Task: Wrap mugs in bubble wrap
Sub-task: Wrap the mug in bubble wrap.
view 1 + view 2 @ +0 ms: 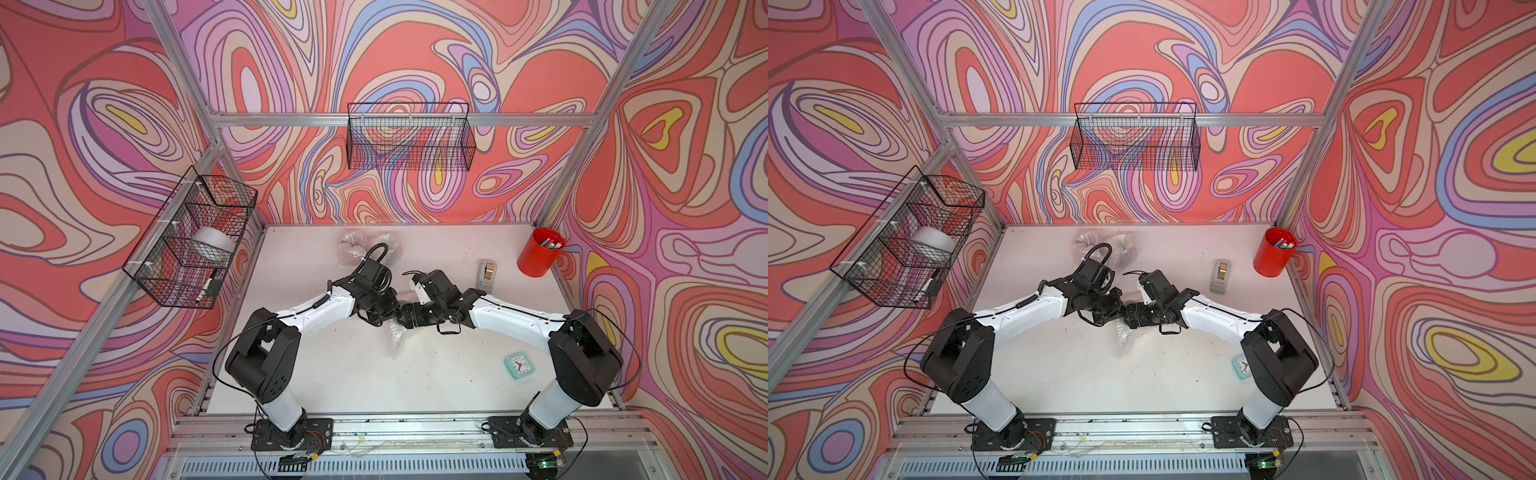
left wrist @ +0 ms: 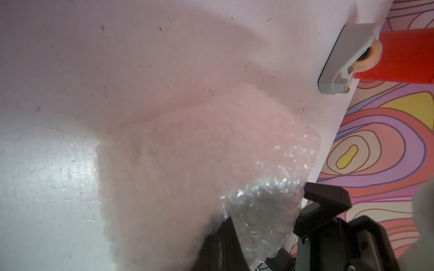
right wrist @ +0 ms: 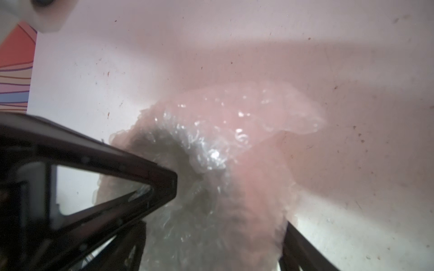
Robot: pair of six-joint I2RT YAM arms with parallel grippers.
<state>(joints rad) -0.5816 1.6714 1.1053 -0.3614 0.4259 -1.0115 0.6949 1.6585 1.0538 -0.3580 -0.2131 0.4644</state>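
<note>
Crumpled bubble wrap [image 1: 395, 334] hangs at mid-table, trailing onto the scuffed white tabletop [image 1: 332, 374]. Two wrapped bundles [image 1: 365, 243] lie near the back edge. Swirl-patterned walls [image 1: 415, 62] hung with wire baskets [image 1: 409, 137] enclose the table. A red pen cup [image 1: 540, 251], tape dispenser [image 1: 488, 272] and small clock [image 1: 518, 365] sit along its right side. The left gripper [image 1: 389, 311] is pinched flat on the sheet, its tips hidden beneath it. The right gripper [image 3: 231, 203] stands wide, its fingers [image 3: 141, 169] touching either side of the bunched wrap.
</note>
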